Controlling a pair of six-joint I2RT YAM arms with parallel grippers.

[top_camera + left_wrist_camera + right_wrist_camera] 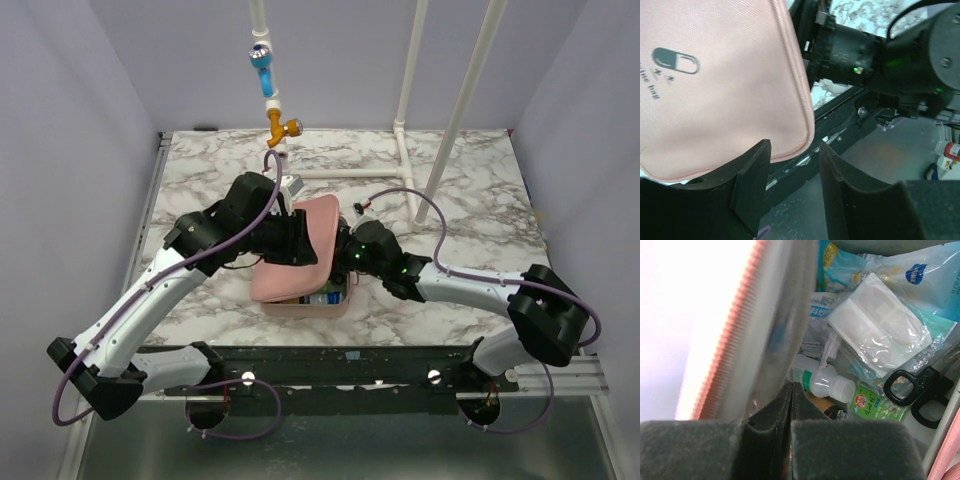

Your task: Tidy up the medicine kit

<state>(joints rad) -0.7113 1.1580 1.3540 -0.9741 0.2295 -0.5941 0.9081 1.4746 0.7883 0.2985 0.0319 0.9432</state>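
The pink medicine kit (300,262) lies mid-table, its lid half lowered over the base (300,306). In the left wrist view the lid's outer face (730,100) shows the pill logo. My left gripper (298,240) (792,150) is open, its fingers above the lid. My right gripper (350,258) (791,386) is shut, its tips beside the lid's grey inner lining (777,330). Inside lie a small white bottle (827,382), black scissors (920,387), a gauze packet (880,330), blue packets (920,275) and a green sachet (872,407).
A white pipe frame (410,110) stands at the back right, and a blue and orange fitting (265,75) hangs at the back centre. The black base rail (340,365) runs along the table's near edge. The right arm (880,50) sits close beside the lid.
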